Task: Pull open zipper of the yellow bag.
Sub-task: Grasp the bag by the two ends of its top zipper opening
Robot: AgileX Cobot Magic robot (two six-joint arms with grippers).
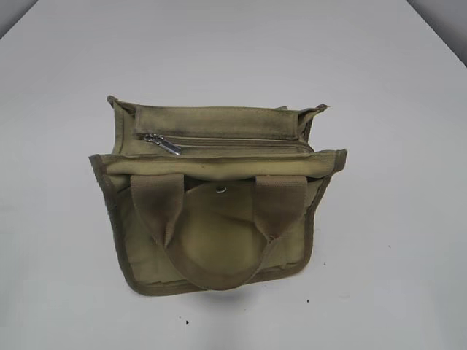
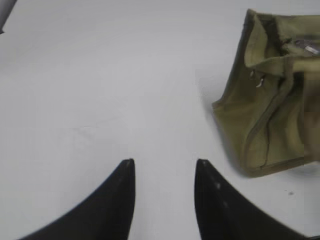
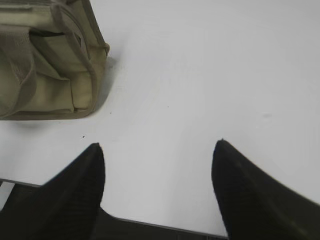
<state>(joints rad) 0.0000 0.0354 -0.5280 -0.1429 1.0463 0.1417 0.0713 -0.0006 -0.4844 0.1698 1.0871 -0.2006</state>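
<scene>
The yellow bag stands on the white table in the middle of the exterior view, its handles hanging over the front pocket. Along its top runs the zipper, shut, with the silver pull tab at the left end. Neither gripper shows in the exterior view. In the left wrist view my left gripper is open over bare table, the bag off to its upper right. In the right wrist view my right gripper is open wider, the bag at its upper left.
The white table stretches all round the bag. Its near edge shows under the right gripper. A few small dark specks lie on the surface in front of the bag.
</scene>
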